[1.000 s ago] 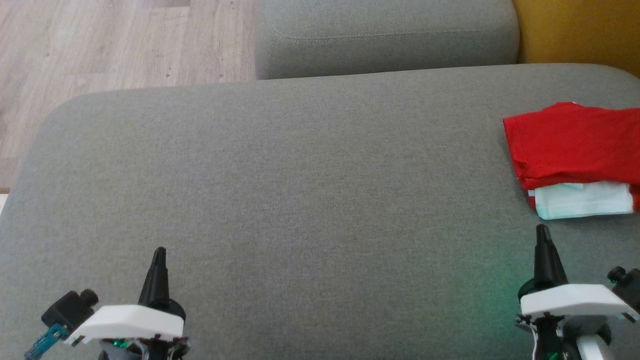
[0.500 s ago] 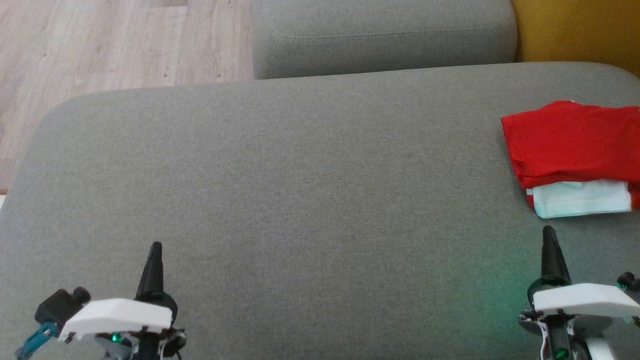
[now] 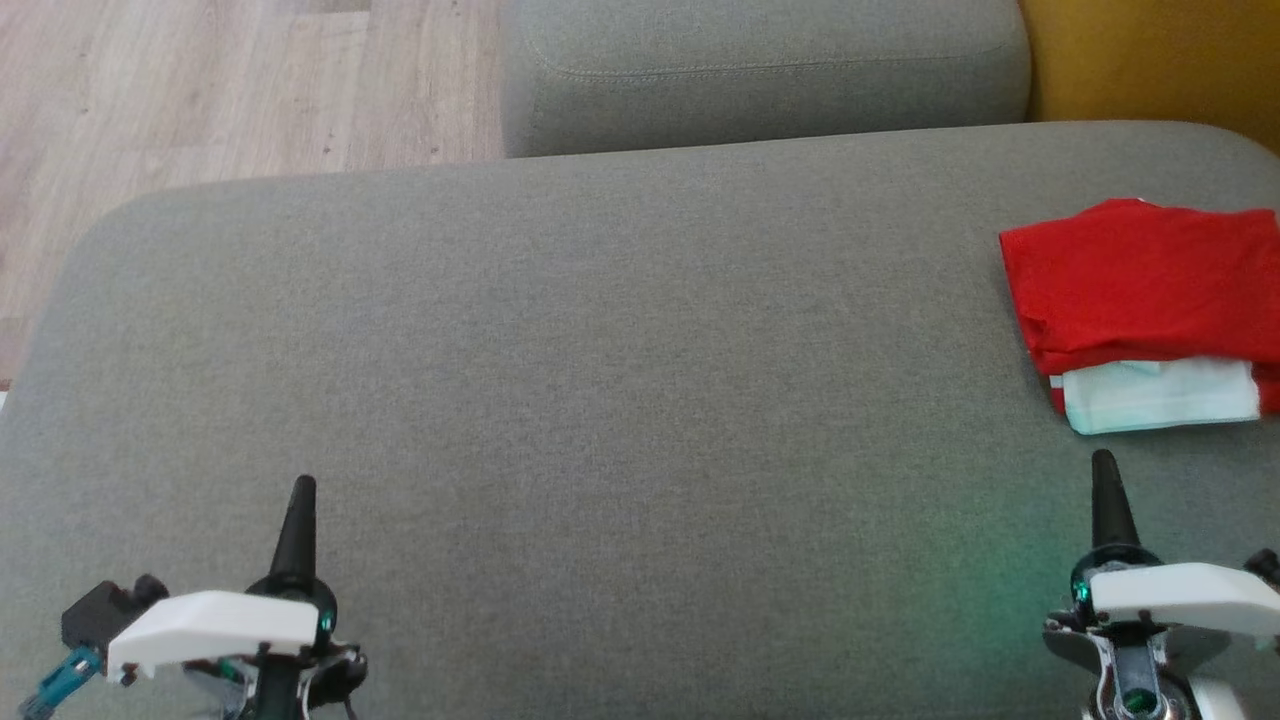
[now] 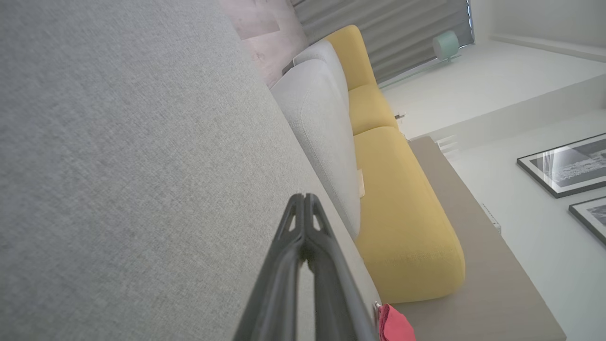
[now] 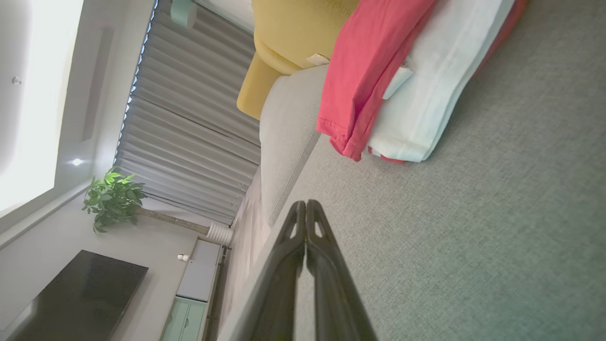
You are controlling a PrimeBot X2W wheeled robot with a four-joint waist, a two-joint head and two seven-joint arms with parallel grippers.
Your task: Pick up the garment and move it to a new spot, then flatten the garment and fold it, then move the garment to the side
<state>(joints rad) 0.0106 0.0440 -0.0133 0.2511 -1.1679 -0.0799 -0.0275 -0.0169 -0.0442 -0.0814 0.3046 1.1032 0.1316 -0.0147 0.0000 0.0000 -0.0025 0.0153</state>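
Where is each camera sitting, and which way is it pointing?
Head view: on the head, looking down at the grey sofa seat; left end effector lower left, right end effector lower right, both shut.
Left wrist view: on the left wrist, looking along its fingers across the seat toward a yellow sofa.
Right wrist view: on the right wrist, looking along its fingers toward the folded red garment.
Shared: head and right wrist views both show that garment.
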